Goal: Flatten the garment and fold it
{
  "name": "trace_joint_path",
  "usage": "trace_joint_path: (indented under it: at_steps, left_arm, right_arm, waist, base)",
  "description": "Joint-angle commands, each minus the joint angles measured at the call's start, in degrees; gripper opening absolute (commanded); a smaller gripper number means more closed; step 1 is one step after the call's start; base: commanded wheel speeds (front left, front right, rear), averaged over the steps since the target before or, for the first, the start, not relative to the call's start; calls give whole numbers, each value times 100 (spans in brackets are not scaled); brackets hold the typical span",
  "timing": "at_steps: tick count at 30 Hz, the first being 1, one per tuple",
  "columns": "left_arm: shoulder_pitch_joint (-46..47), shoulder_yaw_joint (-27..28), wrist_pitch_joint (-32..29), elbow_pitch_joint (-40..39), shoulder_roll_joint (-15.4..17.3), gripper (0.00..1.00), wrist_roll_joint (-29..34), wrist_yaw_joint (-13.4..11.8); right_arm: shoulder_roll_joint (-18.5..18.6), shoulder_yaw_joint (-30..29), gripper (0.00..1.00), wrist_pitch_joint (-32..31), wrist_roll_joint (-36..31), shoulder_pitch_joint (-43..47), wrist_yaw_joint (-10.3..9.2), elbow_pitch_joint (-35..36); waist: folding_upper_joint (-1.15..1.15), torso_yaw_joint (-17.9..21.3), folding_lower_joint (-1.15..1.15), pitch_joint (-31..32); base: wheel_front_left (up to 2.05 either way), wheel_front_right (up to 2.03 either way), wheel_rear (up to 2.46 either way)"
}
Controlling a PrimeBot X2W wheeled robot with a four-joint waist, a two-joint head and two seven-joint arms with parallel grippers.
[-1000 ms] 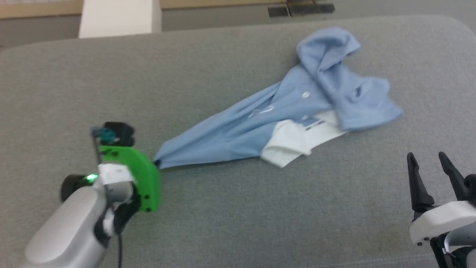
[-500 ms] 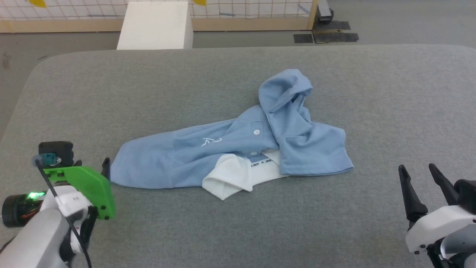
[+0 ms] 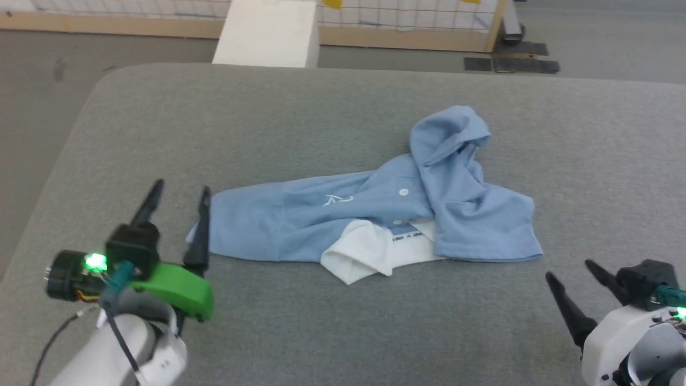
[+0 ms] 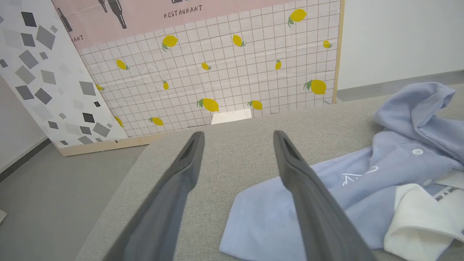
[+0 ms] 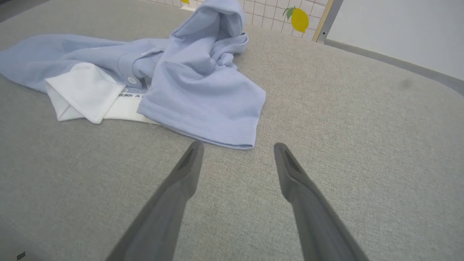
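The garment (image 3: pixel 343 217), a light blue shirt with a white collar band, lies crumpled in a long heap across the middle of the grey table (image 3: pixel 321 123). Its white collar (image 3: pixel 364 254) is folded out at the near side and one sleeve is humped up at the far right. My left gripper (image 3: pixel 181 188) stands open just off the garment's left end, above the table, with nothing between its fingers. In the left wrist view the garment (image 4: pixel 348 192) lies to the right of the open left gripper (image 4: pixel 237 136). My right gripper (image 3: pixel 571 271) is open near the garment's (image 5: pixel 203 87) right corner.
A white box (image 3: pixel 268 33) stands on the floor beyond the table's far edge. A tiled panel with lemons (image 4: pixel 232 61) leans behind it. The table's left edge drops off close to my left gripper. Bare grey tabletop lies in front of the garment.
My left gripper has let go of the garment's left end and opened. The stretched garment has slackened onto the table. The head camera has also shifted.
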State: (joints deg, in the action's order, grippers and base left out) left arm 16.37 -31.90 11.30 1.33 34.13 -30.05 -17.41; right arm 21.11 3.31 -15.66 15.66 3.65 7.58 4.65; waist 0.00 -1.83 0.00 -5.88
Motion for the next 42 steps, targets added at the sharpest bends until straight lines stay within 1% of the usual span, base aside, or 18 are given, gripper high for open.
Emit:
trace_joint_path:
  at_steps: [1, 7, 9, 12, 16, 20, 22, 29, 32, 33, 34, 37, 42]
  left_arm:
    - [-129, -71, 45, -32, -49, 100, 83, 1]
    - [-147, -282, 26, -41, -223, 100, 138, 17]
    - [-109, -322, 10, -28, -269, 100, 141, 32]
    - [-37, -335, 7, 9, -326, 100, 136, 31]
    - [58, -341, 42, 79, -387, 100, 138, 46]
    - [107, -332, 73, 134, -456, 100, 123, 20]
    - [121, -334, 91, 156, -475, 100, 121, 21]
    - [136, -337, 153, 193, -545, 100, 118, 0]
    - [136, -325, 176, 205, -566, 100, 105, -12]
    - [140, -325, 182, 213, -571, 100, 104, -11]
    - [148, -328, 186, 226, -580, 100, 101, -7]
    - [187, -339, 184, 284, -604, 100, 88, 7]
    - [127, -334, 177, 415, -590, 100, 27, 9]
  right_arm:
    - [200, 172, 100, -130, 129, -99, -9, 1]
    - [1205, 1064, 100, -651, 561, -817, -9, -293]
    - [1483, 1368, 100, -759, 695, -1123, -9, -424]
    - [1851, 1894, 100, -899, 928, -1544, -9, -646]
    - [2227, 2559, 100, -1062, 1196, -1938, -9, -963]
    - [2475, 3056, 100, -1084, 1371, -2190, -9, -1261]
    - [2544, 3216, 100, -1021, 1423, -2299, -9, -1395]
    - [2597, 3492, 100, -725, 1454, -2613, -9, -1802]
    - [2579, 3629, 100, -728, 1491, -2696, -9, -1933]
    - [2578, 3685, 46, -744, 1505, -2714, -9, -1965]
    - [2581, 3765, 0, -763, 1524, -2731, -9, -1992]
    - [2598, 3941, 0, -768, 1625, -2753, -9, -2042]
    - [2587, 3928, 0, -634, 1893, -2758, -9, -2108]
  waist:
    - [0, -186, 0, -110]
    - [0, -501, 0, -391]
    - [0, -613, 0, -483]
    - [0, -783, 0, -625]
    - [0, -984, 0, -758]
    - [0, -1134, 0, -857]
    - [0, -1184, 0, -910]
    - [0, -1265, 0, -1074]
    - [0, -1264, 0, -1122]
    - [0, -1262, 0, -1131]
    - [0, -1259, 0, -1136]
    - [0, -1241, 0, -1085]
    - [0, -1088, 0, -772]
  base:
    - [0, 0, 0]
    - [0, 0, 0]
    - [0, 0, 0]
    - [0, 0, 0]
    - [0, 0, 0]
    - [0, 0, 0]
    - [0, 0, 0]
    - [0, 0, 0]
    - [0, 0, 0]
    - [0, 0, 0]
    - [0, 0, 0]
    - [0, 0, 0]
    - [0, 0, 0]
